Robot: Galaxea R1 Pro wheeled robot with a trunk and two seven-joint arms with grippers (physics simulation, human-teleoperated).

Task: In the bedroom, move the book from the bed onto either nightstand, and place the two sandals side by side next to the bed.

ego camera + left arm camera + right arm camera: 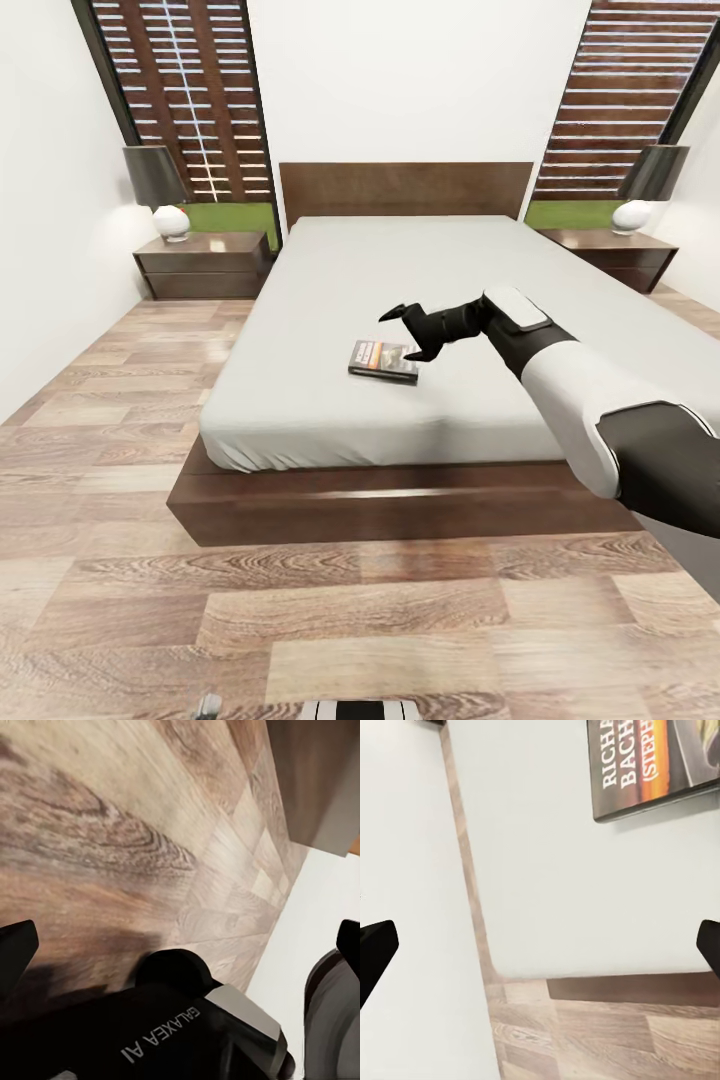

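The book lies flat on the pale grey mattress of the bed, near its foot end. My right gripper hovers open near the book. In the right wrist view the book shows its dark cover with white and orange lettering, ahead of the open gripper; nothing is between the fingers. My left gripper is open over the wood floor, beside my own base. The sandals are out of view.
A nightstand with a dark-shaded lamp stands left of the headboard, and a second nightstand with a lamp stands to its right. Wood-plank floor surrounds the bed frame.
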